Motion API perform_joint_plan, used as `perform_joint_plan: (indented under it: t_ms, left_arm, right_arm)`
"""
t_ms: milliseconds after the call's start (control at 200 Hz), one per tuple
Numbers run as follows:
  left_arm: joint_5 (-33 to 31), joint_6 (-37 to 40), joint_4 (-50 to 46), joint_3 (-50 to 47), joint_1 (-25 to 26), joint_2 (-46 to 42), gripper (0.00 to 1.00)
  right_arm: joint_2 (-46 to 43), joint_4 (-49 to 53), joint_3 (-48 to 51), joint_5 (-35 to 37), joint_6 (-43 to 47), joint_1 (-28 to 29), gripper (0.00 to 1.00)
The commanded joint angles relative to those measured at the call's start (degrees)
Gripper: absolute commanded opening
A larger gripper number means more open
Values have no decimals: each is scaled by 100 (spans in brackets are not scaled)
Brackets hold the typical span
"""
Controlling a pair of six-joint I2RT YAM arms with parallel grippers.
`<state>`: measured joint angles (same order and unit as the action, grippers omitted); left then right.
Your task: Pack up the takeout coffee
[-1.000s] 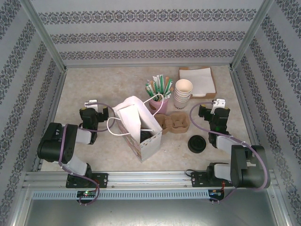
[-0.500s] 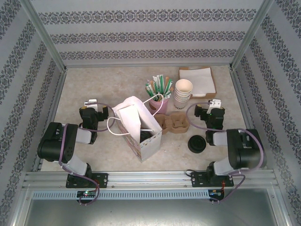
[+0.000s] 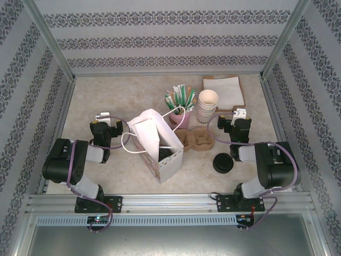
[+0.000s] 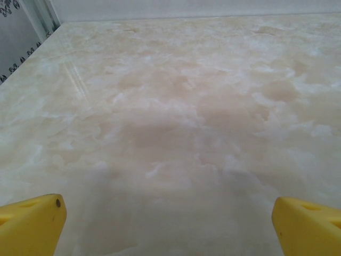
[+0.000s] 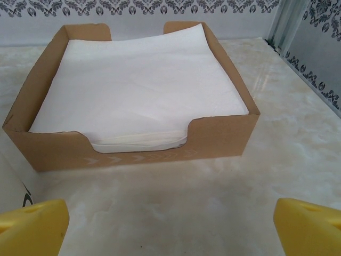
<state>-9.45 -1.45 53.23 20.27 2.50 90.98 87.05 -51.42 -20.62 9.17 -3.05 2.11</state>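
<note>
Overhead cam gives the layout; the wrist cams add close detail. From above, a white paper bag (image 3: 154,140) w/ cord handles stands open mid-table, betw. the two arms. Down in its mouth sits a dark round top, apparently the takeout coffee (image 3: 166,154). The cup body is hidden by the bag wall, so can't be certain. Right of the bag and a bit nearer the arm bases: loose black lids (image 3: 222,162). Just right of the bag: a brown pulp carrier (image 3: 196,138), against or nearly against the bag's side. Behind the bag: a pink cup (image 3: 180,113) of stirrers. Behind-right: stacked lidless cream cups (image 3: 207,105), then farther off the napkin box (image 3: 224,92). Rt wrist cam shows that box close up. It's a brown card tray w/ a notched front wall, pale chevrons printed on it, and white napkins (image 5: 138,80) stacked to about rim height. Lft wrist cam looks across bare surface left of the bag.

The table top (image 4: 170,106) is cream, marbled and glossy. An alu rail (image 3: 160,202) runs along the near edge, w/ alu posts at the corners. The walls (image 3: 160,42) on three sides carry grey damask-stripe paper.

The left gripper (image 4: 170,224) is left of the bag, apart from it. Its yellow fingertips (image 4: 32,218) sit at the frame's bottom corners, spread wide, w/ nothing betw. them. The right gripper (image 5: 170,224) is right of the bag, beyond the lids, near the cup stack. It's likewise spread wide and empty, pointed at the napkin box but short of it.
</note>
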Motion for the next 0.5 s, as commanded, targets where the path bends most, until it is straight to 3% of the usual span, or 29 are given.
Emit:
perform_joint_plan:
  t_ms: [0,495]
  left_arm:
    - [5,64,328,73,-66,15,100]
    - [13,65,328,73,-66,8,100]
  right_arm:
    - [-66,-110,-56,50,10,-18,98]
    - [-64,-97,-65,60,45,17,98]
